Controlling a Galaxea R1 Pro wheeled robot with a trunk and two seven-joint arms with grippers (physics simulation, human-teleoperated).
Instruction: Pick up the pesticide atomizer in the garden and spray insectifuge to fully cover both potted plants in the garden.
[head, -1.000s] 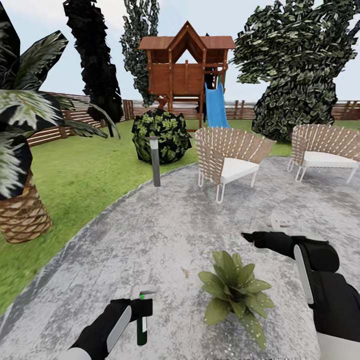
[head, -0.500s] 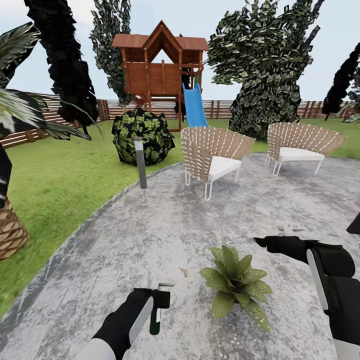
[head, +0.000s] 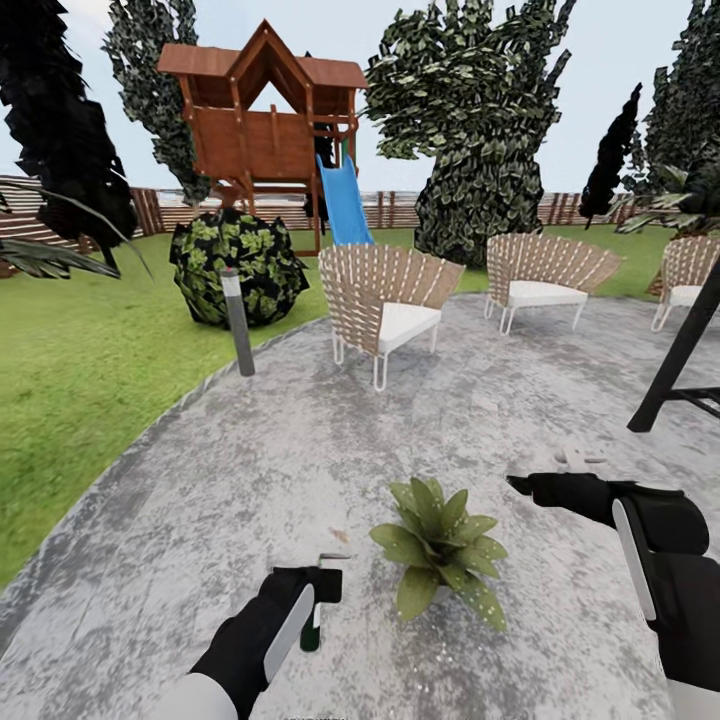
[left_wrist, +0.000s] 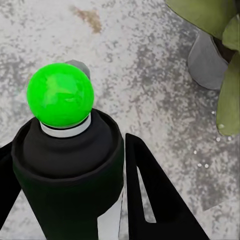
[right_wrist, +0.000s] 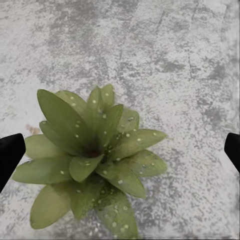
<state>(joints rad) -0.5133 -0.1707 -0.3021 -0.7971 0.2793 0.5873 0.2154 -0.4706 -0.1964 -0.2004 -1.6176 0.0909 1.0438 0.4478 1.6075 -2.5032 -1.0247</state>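
The left gripper (head: 318, 592) is closed around the pesticide atomizer (head: 312, 625), low in the head view over the grey gravelly patio (head: 250, 470). The bottle hangs with its long axis nearly upright, the dark green body below the fingers and the whitish trigger head (head: 333, 557) above them. The head seems to point toward the potted plant (head: 437, 545), but it is small and blurred there, so I am not sure of the exact direction. In the left wrist view a bright green ball (left_wrist: 60, 94) sits on a black cylinder between the black fingers (left_wrist: 160, 195), and the grey pot (left_wrist: 207, 60) of the plant is near.

The right gripper (head: 520, 485) hovers above the patio, just beyond the plant, and holds nothing; its two fingertips stand wide apart at the edges of the right wrist view. Between them lies the leaf rosette, dotted with the insectifuge (right_wrist: 120, 170).

Farther away stand a grey bollard lamp (head: 238, 322) and a tan wicker chair (head: 385, 300).
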